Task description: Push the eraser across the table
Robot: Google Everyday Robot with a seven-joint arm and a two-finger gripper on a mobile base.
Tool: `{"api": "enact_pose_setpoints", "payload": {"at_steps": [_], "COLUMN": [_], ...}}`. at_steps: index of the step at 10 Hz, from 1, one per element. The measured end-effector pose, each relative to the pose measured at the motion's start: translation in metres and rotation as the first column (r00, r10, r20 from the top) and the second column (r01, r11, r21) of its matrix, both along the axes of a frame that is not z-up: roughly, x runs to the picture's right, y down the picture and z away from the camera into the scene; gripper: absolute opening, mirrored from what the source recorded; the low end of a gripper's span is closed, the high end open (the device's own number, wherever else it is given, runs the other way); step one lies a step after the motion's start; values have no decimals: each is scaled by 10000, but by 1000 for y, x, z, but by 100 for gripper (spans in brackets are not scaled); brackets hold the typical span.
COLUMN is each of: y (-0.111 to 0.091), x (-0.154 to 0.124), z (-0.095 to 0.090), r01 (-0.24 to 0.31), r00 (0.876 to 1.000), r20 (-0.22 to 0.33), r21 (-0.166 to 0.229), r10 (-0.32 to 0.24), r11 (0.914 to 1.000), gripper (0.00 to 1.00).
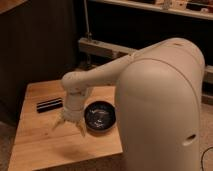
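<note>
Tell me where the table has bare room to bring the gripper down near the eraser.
Bare wood lies along the front of the table, before the eraser and camera-left of the open gripper, and in a strip behind the eraser. Crowded: between eraser and bowl, where the gripper hangs. The right side is hidden by the robot's body.
</note>
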State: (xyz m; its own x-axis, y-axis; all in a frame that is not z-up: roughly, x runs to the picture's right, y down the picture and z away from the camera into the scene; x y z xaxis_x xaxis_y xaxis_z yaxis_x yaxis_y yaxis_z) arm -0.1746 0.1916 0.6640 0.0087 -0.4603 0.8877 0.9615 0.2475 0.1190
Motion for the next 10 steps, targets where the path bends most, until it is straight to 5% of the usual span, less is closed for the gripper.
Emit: {"api": "enact_pose_setpoints", "payload": {"at_steps": [7, 10], "y": [-1, -34], "x": [0, 2], "z": [-1, 6], "r01": [31, 263], "r00": [10000, 9996], "r20": [3, -161], "r21": [60, 1208], "r10": [-31, -245], "r11": [10000, 9923], "gripper": [80, 66]}}
